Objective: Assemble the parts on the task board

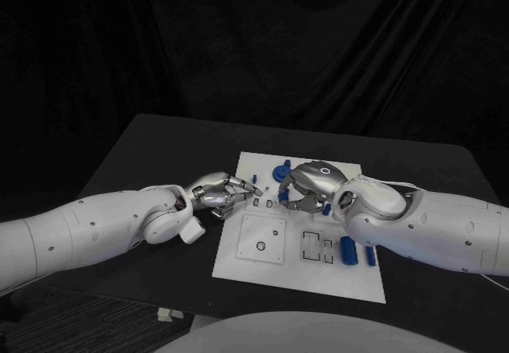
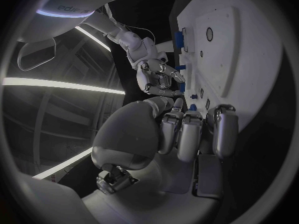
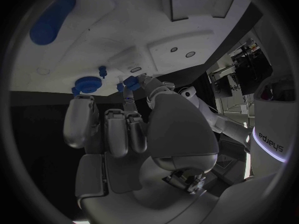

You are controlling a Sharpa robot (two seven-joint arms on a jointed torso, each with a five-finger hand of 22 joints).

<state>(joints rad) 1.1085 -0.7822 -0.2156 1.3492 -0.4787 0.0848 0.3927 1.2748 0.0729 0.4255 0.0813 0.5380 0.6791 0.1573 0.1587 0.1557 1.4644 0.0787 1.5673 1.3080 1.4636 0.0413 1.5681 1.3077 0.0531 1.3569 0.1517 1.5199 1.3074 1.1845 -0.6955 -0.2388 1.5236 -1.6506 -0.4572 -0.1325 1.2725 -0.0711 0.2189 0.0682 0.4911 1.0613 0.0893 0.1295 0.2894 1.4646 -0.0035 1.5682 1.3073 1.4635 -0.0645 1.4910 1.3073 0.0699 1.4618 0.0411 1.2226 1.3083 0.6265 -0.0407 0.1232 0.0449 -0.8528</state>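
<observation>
Parts (image 1: 349, 251) mostly lie loose on the board (image 1: 271, 272) as the left hand (image 1: 218, 193), grip unclear, and the right hand (image 1: 302, 193), pinching a blue piece (image 3: 129, 80), meet at its far end.

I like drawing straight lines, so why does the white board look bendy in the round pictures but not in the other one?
Left wrist view and right wrist view: a fisheye lens curves the task board edges. Head view: the same board keeps straight edges, bright against the dark table.
</observation>
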